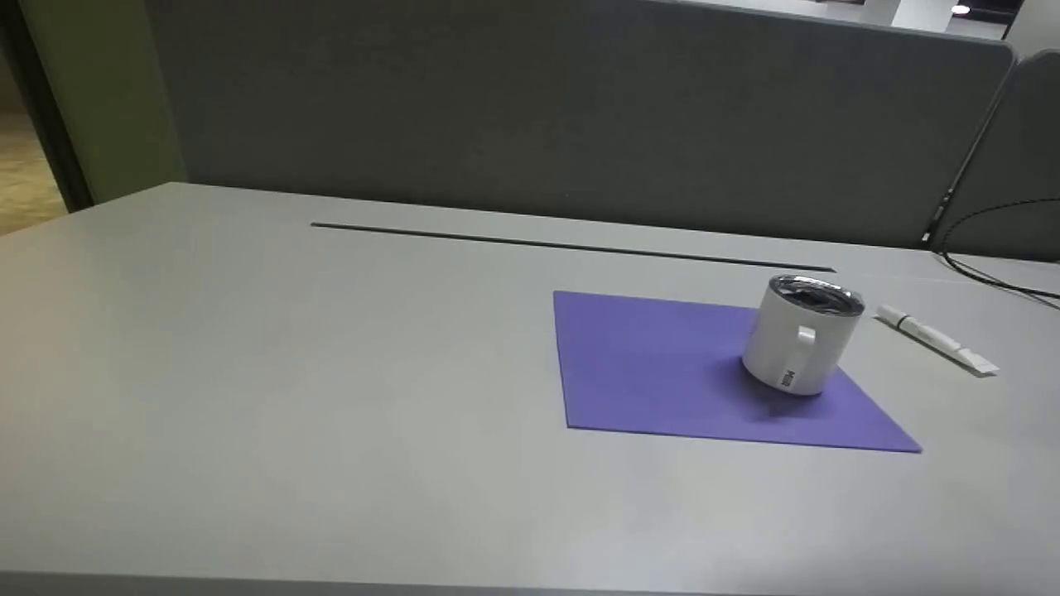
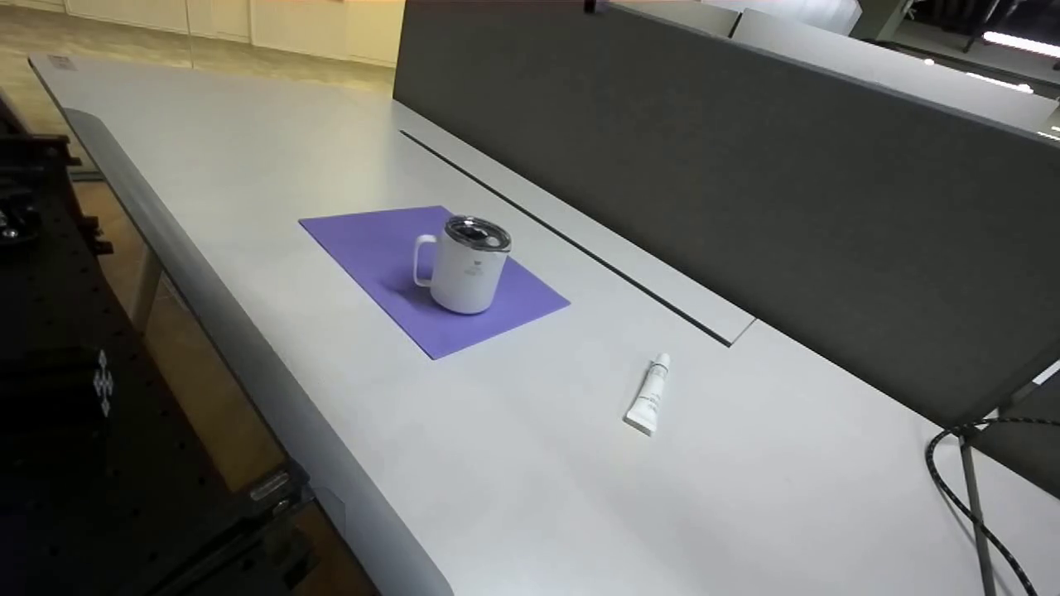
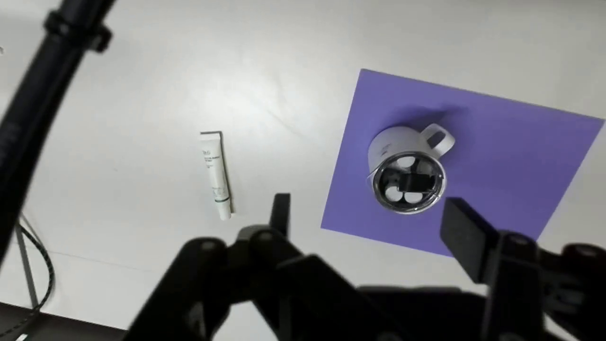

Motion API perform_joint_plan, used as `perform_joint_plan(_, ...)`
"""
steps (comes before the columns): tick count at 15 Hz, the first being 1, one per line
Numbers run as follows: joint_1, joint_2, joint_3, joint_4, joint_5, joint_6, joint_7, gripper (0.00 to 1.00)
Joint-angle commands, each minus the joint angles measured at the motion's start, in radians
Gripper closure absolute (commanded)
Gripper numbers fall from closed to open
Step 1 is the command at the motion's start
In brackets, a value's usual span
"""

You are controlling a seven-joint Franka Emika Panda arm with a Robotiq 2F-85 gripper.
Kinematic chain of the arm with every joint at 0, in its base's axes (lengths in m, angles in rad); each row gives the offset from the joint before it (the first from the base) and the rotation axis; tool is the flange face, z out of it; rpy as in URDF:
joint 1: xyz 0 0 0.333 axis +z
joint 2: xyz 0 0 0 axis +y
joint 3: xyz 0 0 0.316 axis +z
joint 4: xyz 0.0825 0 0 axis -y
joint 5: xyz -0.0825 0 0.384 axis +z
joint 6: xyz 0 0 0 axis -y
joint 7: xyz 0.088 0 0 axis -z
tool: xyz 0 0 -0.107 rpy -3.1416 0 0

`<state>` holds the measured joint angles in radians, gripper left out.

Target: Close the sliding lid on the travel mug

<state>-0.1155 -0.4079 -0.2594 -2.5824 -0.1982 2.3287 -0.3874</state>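
The white travel mug [image 1: 787,352] stands upright on the purple mat in both exterior views [image 2: 465,280]. It also shows from above in the wrist view [image 3: 395,141], with its handle to the upper right. The sliding lid [image 3: 409,182] on top looks round and clear, with a black slider piece [image 3: 416,183] across its middle right part. The lid shows as a dark top in both exterior views [image 1: 816,295] [image 2: 478,233]. My gripper [image 3: 374,223] is open and empty. It is out of view in both exterior views.
The purple mat [image 1: 646,364] lies on the pale table [image 1: 331,372]. A white tube [image 2: 650,396] lies beside the mat. A dark partition [image 1: 538,116] runs along the table's back. A black cable [image 2: 944,480] lies at its end. A black bar [image 3: 45,99] crosses the wrist view's left.
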Motion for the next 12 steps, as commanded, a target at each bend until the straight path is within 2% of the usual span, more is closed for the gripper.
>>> perform_joint_plan(1, 0.017, 0.257, 0.008, 0.061, 0.071, 0.188, 0.033, 0.47)
perform_joint_plan(4, 0.021, 0.426, 0.034, 0.123, 0.188, 0.285, 0.031, 0.68)
perform_joint_plan(8, 0.004, 0.559, 0.102, 0.231, 0.287, 0.302, 0.067, 0.96)
perform_joint_plan(10, -0.005, 0.595, 0.123, 0.274, 0.293, 0.285, 0.084, 1.0)
perform_joint_plan(12, -0.004, 0.615, 0.12, 0.313, 0.235, 0.204, 0.12, 1.0)
